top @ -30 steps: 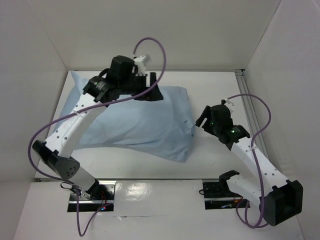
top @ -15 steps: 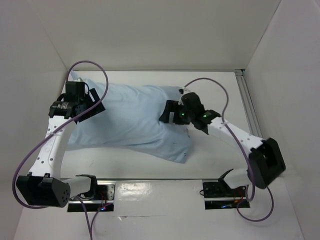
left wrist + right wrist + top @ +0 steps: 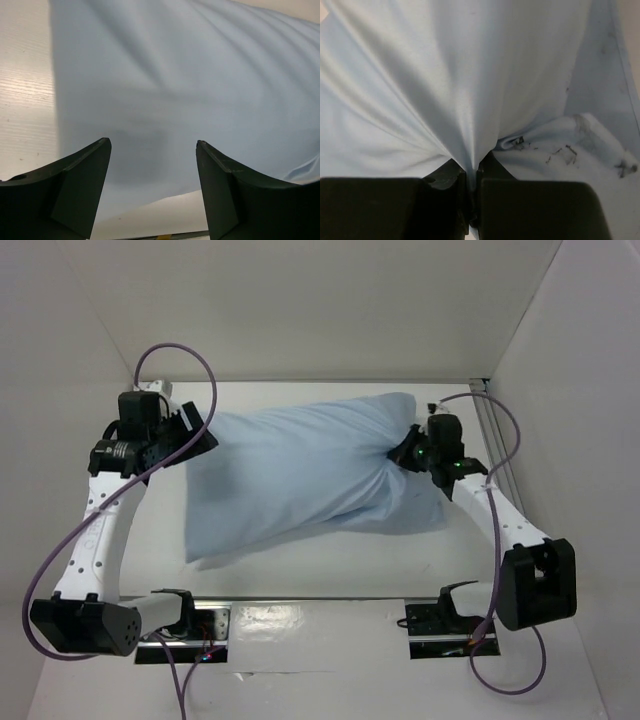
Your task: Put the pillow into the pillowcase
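My right tool [image 3: 404,453] is clenched on a pinch of the pillowcase [image 3: 305,478] near its right end. In the wrist view the cloth [image 3: 465,100] fans out in taut folds from the closed fingers [image 3: 445,187]. My left tool [image 3: 199,434] sits at the pillowcase's far left corner, released. Its wrist view shows the fingers [image 3: 80,170] spread wide and the blue fabric [image 3: 190,75] lying beyond them, ungripped. The pillowcase bulges full across the middle of the bench [image 3: 300,575], stretching between the two tools with its near left corner sagging toward me.

Half a second ago the pillowcase lay flatter and reached farther left. It has now shifted right and bunched up. The right tool has pulled back to the right with the cloth, while the left tool has stayed close to its earlier spot.
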Controlling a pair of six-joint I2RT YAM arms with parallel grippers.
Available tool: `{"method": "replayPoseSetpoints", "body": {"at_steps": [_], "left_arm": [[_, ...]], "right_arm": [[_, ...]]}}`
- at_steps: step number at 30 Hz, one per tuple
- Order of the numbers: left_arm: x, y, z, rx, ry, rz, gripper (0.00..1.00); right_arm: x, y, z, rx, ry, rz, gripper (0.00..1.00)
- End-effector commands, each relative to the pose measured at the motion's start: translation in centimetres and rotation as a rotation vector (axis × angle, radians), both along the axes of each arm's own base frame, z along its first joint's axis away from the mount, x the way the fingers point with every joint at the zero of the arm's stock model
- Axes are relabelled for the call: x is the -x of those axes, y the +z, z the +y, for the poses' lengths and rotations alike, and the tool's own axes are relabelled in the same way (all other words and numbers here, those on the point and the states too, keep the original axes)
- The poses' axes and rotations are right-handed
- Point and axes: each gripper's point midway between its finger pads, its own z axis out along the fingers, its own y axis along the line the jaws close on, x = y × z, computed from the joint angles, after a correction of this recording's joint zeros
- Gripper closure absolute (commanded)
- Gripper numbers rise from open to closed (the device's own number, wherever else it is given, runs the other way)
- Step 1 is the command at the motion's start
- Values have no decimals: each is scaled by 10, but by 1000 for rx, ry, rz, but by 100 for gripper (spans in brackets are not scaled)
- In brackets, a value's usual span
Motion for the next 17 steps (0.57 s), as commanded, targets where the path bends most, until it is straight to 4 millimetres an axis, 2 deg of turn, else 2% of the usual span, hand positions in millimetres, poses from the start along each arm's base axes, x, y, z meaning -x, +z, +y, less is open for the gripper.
{"method": "replayPoseSetpoints", "body": {"at_steps": [1,2,3,4,5,6,7,8,9,10,11,12,13,17], "left_arm": [[-9,4,-22,31,-108,-42,19],[-11,5,-24,38,-117,-41,19],[-11,10,-27,38,-126,-51,17],[-12,18,-33,46,-147,-77,17],[-17,32,-33,46,-147,-108,16],[-17,41,-38,45,-173,-131,14],[-18,51,-38,44,-174,-156,14],[-17,70,-41,45,-183,-197,12],[-16,78,-41,36,-190,-212,12],[-16,87,-41,35,-190,-235,9],[-11,106,-40,35,-190,-276,9],[-10,110,-39,30,-183,-282,7],[-7,119,-38,29,-183,-307,5],[5,141,-30,0,-150,-376,2]], "right_arm": [[-9,1,-37,92,-64,-43,100],[-12,7,-41,100,-69,-50,100],[-13,10,-45,111,-86,-48,94],[-14,14,-48,137,-85,-53,56],[-14,30,-53,151,-108,-60,34],[-15,40,-65,197,-163,-72,21],[-15,52,-75,223,-207,-83,14],[-11,75,-84,245,-253,-105,3],[-9,88,-93,275,-287,-126,0],[-6,103,-111,321,-376,-148,0],[0,106,-120,363,-400,-128,0],[2,129,-127,370,-440,-165,0],[6,136,-140,415,-497,-166,0],[21,152,-159,475,-584,-151,0]]}}
